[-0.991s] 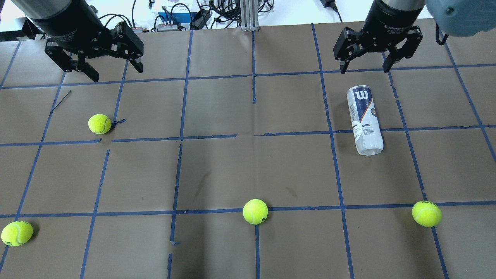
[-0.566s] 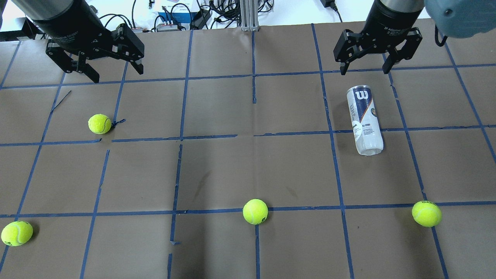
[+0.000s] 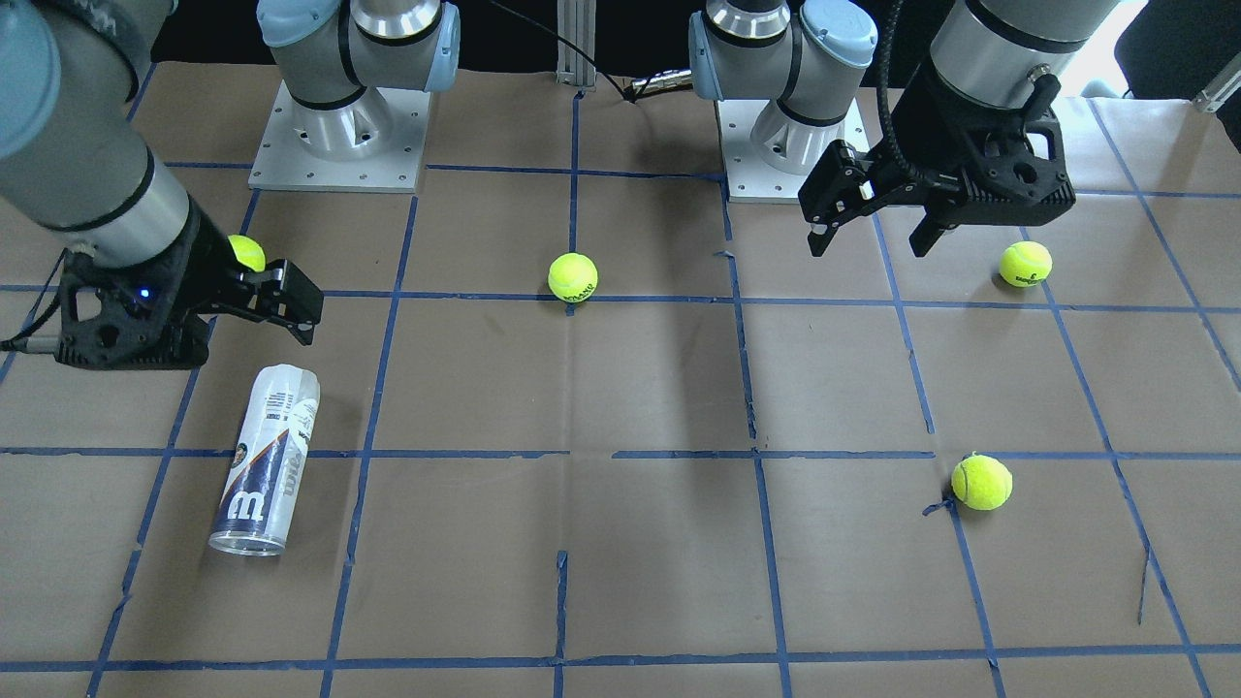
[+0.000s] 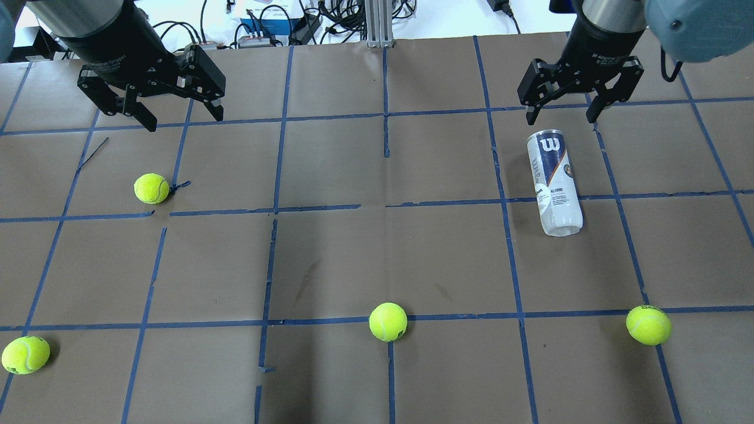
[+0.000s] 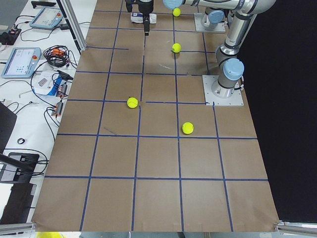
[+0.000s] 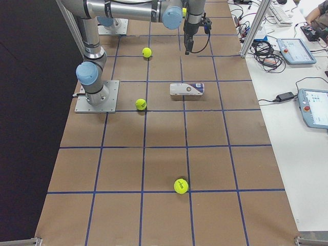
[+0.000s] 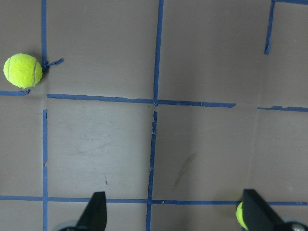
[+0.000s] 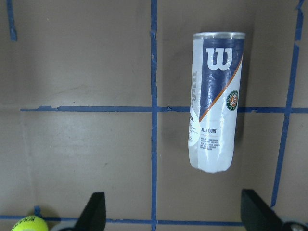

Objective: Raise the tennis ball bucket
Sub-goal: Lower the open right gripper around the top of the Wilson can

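The tennis ball bucket (image 4: 554,182) is a slim clear tube with a white-and-navy "W" label. It lies on its side on the brown table, on the right, and shows in the front view (image 3: 267,460) and the right wrist view (image 8: 215,101). My right gripper (image 4: 561,116) is open and empty. It hovers high above the tube without touching it. Its fingertips (image 8: 96,209) show at the bottom of the right wrist view. My left gripper (image 4: 184,121) is open and empty over the far left of the table, well away from the tube.
Several yellow-green tennis balls lie loose: one near the left gripper (image 4: 151,188), one at front centre (image 4: 388,322), one at front right (image 4: 648,325), one at the front left edge (image 4: 25,354). Blue tape lines grid the table. Cables and boxes lie beyond the back edge.
The right gripper has shifted slightly down and closer to the tube's rim end. The left gripper has barely moved. The tube and balls have not moved.
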Action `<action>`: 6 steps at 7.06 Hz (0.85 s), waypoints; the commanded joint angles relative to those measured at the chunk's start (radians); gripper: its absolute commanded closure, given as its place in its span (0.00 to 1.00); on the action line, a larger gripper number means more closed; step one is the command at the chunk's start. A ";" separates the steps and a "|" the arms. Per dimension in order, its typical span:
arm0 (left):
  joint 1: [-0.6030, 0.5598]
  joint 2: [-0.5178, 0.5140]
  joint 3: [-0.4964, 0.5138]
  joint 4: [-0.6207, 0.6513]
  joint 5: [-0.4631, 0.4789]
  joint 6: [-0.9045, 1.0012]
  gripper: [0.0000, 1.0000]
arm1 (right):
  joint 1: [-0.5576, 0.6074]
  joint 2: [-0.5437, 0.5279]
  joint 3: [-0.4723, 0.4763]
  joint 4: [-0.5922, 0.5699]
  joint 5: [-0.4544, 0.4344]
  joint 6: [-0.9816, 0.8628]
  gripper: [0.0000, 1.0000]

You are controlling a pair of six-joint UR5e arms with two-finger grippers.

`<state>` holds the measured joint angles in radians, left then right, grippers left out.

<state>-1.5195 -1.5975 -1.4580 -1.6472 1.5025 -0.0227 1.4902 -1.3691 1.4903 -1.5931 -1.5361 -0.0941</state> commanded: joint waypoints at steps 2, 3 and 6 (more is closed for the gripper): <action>0.001 0.008 -0.005 0.000 0.001 0.000 0.00 | -0.036 0.061 0.151 -0.229 -0.016 -0.038 0.00; 0.001 0.010 -0.007 0.000 0.001 0.000 0.00 | -0.063 0.093 0.178 -0.275 -0.016 -0.044 0.00; 0.001 0.008 -0.007 0.001 0.001 -0.008 0.00 | -0.094 0.212 0.189 -0.366 -0.018 -0.075 0.00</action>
<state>-1.5182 -1.5889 -1.4645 -1.6462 1.5033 -0.0280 1.4018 -1.1949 1.6757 -1.9280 -1.5527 -0.1640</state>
